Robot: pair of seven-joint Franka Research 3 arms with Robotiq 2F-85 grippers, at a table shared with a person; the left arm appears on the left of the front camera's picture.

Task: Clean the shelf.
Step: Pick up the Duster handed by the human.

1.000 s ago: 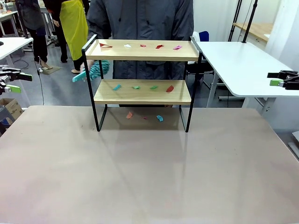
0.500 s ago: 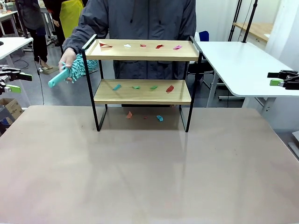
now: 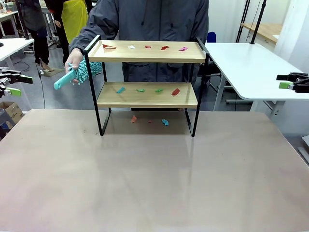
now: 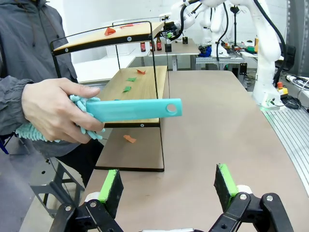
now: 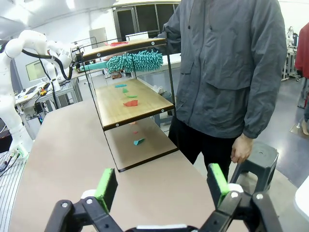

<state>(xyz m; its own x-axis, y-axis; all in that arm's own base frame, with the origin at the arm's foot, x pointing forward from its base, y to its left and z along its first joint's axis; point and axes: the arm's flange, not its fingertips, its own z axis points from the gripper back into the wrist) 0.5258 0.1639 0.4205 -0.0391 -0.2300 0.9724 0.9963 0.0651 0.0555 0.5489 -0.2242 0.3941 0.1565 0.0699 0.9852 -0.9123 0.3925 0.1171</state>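
The shelf (image 3: 147,102) stands at the far side of the bench (image 3: 154,183), scraps (image 3: 175,92) on its 2 boards. Off its left end (the robot's left) a hand (image 3: 74,59) holds a teal duster (image 3: 63,81), handle toward the left tool (image 4: 166,186), nearer than the right tool (image 5: 161,186); both gape empty.

A white table (image 3: 251,65) stands on grey floor (image 3: 63,99), with perhaps dark windows (image 5: 145,17) behind.

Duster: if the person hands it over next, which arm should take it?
Left, likely. The person's hand holds the duster at the shelf's left end, handle sticking out on the left gripper's side; its fingers are open. The right gripper, also open, sits beyond the shelf's far end.
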